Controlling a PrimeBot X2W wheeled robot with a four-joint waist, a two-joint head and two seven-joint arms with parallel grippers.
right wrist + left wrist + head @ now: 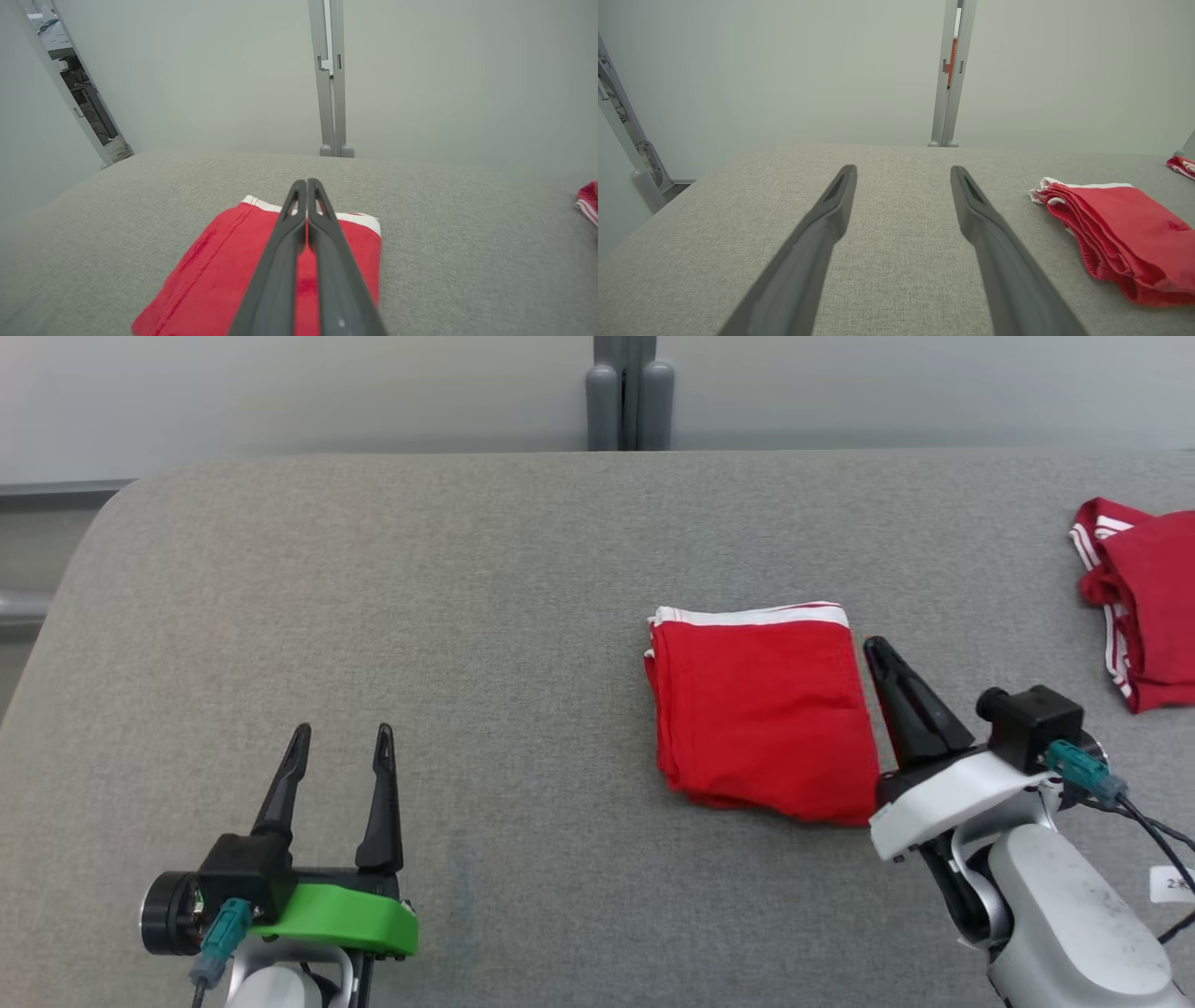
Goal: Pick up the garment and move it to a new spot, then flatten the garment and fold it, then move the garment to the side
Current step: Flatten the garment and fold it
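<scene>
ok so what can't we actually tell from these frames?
Second red garment: head view, cut off by the right edge; shape unknown.
Folded garment: right wrist view, near edge cut off by the bottom, middle covered by the shut right gripper.
White tag on the right arm: head view, text cut off, too small.
</scene>
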